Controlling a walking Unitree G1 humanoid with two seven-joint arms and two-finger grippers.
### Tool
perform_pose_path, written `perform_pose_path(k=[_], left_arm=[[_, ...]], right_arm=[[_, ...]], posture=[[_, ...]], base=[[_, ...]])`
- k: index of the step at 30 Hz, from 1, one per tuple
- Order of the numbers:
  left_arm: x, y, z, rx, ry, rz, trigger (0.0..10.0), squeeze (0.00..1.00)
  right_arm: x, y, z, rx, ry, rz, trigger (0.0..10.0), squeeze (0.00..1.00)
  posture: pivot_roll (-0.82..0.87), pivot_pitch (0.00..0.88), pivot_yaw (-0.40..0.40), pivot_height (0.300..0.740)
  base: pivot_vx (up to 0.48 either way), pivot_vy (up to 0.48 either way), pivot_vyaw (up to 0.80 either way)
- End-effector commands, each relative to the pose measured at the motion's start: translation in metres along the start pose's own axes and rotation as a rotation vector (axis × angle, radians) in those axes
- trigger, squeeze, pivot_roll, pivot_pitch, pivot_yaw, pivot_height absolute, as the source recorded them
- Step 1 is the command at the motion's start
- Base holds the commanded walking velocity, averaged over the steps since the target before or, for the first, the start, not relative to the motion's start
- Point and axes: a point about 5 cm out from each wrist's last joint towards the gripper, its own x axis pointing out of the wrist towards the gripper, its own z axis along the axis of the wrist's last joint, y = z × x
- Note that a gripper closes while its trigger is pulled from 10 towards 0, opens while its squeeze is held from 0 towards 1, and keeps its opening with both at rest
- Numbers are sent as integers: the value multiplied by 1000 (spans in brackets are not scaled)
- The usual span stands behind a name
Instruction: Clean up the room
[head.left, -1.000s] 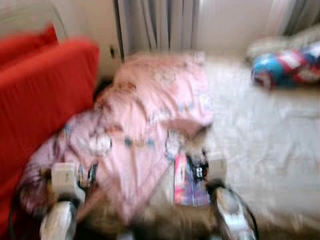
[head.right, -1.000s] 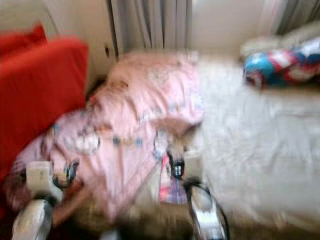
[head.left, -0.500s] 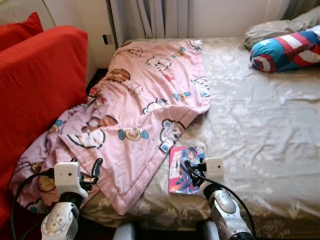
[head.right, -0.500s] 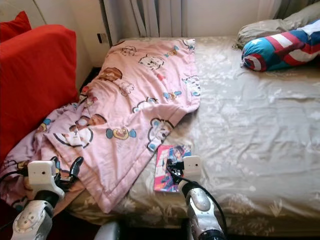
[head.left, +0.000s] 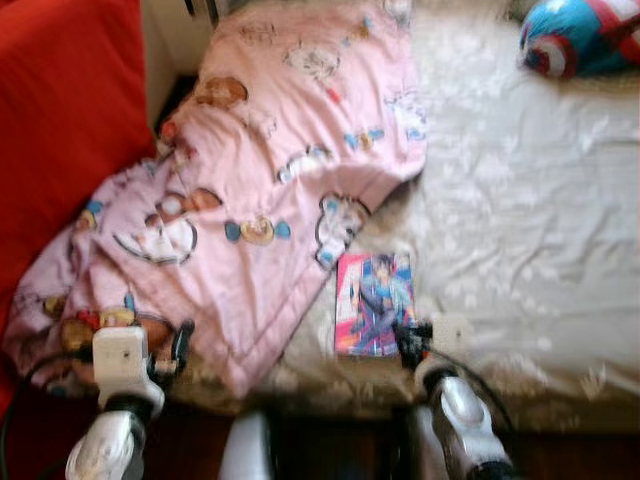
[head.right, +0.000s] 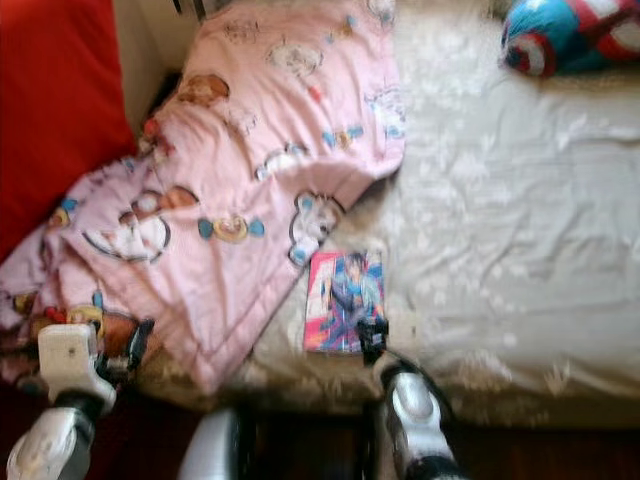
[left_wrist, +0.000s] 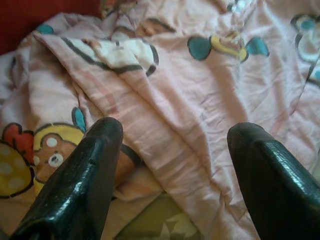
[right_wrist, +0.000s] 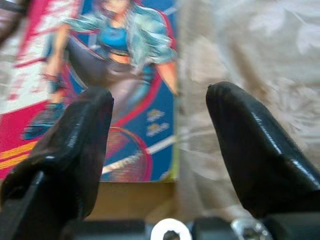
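judging by the bed (head.left: 540, 220), tidying had barely begun: the pink blanket (head.left: 290, 170) lay rumpled at 10 o'clock, and the magazine (head.left: 374, 303) waited near the foot edge. the right gripper (right_wrist: 160, 150), released and spread, hovered at the magazine's corner, while the left gripper (left_wrist: 172, 165) hung released over the blanket.

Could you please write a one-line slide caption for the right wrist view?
Open right gripper poised at the near corner of a comic book lying on the bedsheet.

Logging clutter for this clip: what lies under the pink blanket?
The pink blanket covers the left part of the bed, its lower end spilling over the edge beside the red sofa. Anything beneath it is hidden. The magazine lies uncovered beside it.
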Motion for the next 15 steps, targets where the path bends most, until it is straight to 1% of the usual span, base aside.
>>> perform_pose_path(k=[1, 7, 9, 10, 12, 13, 15], left_arm=[[-8, 9, -2, 12, 28, 28, 10000, 0], [-11, 10, -2, 21, 40, 30, 10000, 0], [-14, 12, -2, 28, 48, 35, 10000, 0], [-14, 12, -2, 28, 48, 35, 10000, 0], [-17, 13, -3, 35, 56, 34, 10000, 0], [-17, 13, -3, 35, 56, 34, 10000, 0], [-18, 15, -2, 40, 61, 33, 10000, 0]], right_arm=[[-1, -2, -2, 22, 4, -31, 10000, 0], [3, -2, 2, 54, -1, -26, 10000, 0], [3, 1, 1, 94, 2, -8, 10000, 0], [3, 1, 1, 94, 2, -8, 10000, 0], [4, 5, 2, 129, -4, 27, 10000, 0], [4, 5, 2, 129, -4, 27, 10000, 0], [4, 6, 1, 158, 1, 34, 10000, 0]], posture=[[176, 357, 77, 613], [192, 360, 86, 613], [201, 361, 96, 613], [201, 361, 96, 613], [207, 364, 100, 613], [207, 364, 100, 613], [213, 365, 107, 613]], base=[[0, 0, 0], [0, 0, 0], [0, 0, 0], [0, 0, 0], [0, 0, 0], [0, 0, 0], [0, 0, 0]])
